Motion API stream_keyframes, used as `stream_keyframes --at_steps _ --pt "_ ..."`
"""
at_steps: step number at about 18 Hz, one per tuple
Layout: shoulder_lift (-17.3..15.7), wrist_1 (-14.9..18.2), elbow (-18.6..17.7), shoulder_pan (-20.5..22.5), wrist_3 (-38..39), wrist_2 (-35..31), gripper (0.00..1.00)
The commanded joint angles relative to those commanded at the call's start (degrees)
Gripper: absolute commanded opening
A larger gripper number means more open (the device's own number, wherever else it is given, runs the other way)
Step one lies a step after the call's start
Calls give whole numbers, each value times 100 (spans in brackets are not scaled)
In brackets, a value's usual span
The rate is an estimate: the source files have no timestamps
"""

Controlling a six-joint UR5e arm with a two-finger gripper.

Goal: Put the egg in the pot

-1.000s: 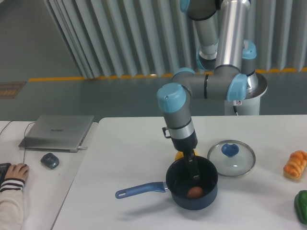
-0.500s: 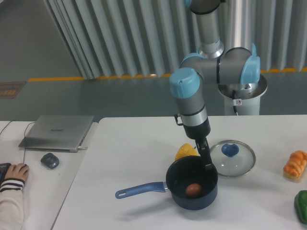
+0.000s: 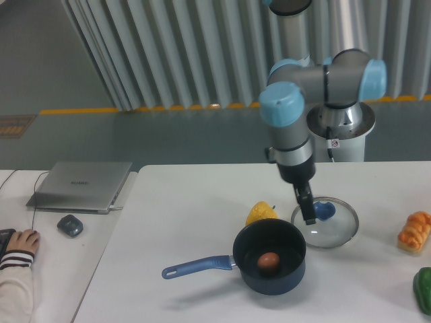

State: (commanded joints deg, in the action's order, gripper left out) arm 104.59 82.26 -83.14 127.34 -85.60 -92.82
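Table (image 3: 188, 202); claw (image 3: 308, 210) above lid (image 3: 335, 232)

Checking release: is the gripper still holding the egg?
No, the egg lies inside the pot, while the gripper hangs above the glass lid.

On the table (image 3: 182, 222): yellow fruit (image 3: 260, 212), glass lid (image 3: 330, 229), bread (image 3: 414, 231) and green item (image 3: 423, 289) right. Laptop (image 3: 81, 185) and mouse (image 3: 70, 225) left.

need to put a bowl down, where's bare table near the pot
Bare table lies left of the pot, above its blue handle toward the laptop, and between the glass lid and the bread. It is crowded behind the pot: yellow pepper, lid and gripper.
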Motion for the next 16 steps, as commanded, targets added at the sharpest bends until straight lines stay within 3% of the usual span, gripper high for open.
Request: stream_keyframes --at_steps 7,16 --pt "-273 527 -44 536 -1151 202 100" --pt "-405 590 -193 801 -1539 440 100"
